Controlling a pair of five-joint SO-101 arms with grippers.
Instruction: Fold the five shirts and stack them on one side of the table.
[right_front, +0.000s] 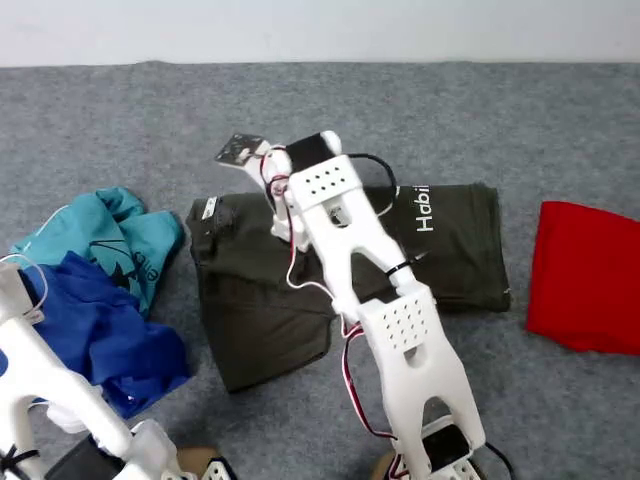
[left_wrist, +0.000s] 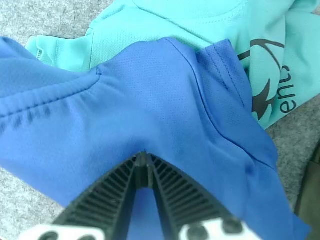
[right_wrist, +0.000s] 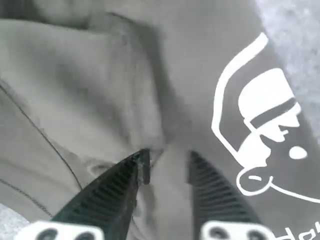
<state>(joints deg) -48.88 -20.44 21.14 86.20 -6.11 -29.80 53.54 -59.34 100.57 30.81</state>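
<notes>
A dark olive shirt (right_front: 260, 300) with white print lies spread in the middle of the table. My right arm stretches over it, and my right gripper (right_wrist: 166, 157) stands open on its upper part, a raised fold of olive cloth (right_wrist: 170, 165) between the fingers. A blue shirt (right_front: 100, 330) lies crumpled at the left, partly over a teal shirt (right_front: 120, 235). My left gripper (left_wrist: 145, 159) is shut just above the blue shirt (left_wrist: 150, 100), its tips together and no cloth visibly pinched. A red shirt (right_front: 585, 275) lies folded at the right edge.
The grey carpeted table (right_front: 480, 110) is bare along the back and at the front right. Red and black cables (right_front: 350, 350) run along the right arm. The left arm's base (right_front: 60, 390) stands at the front left corner.
</notes>
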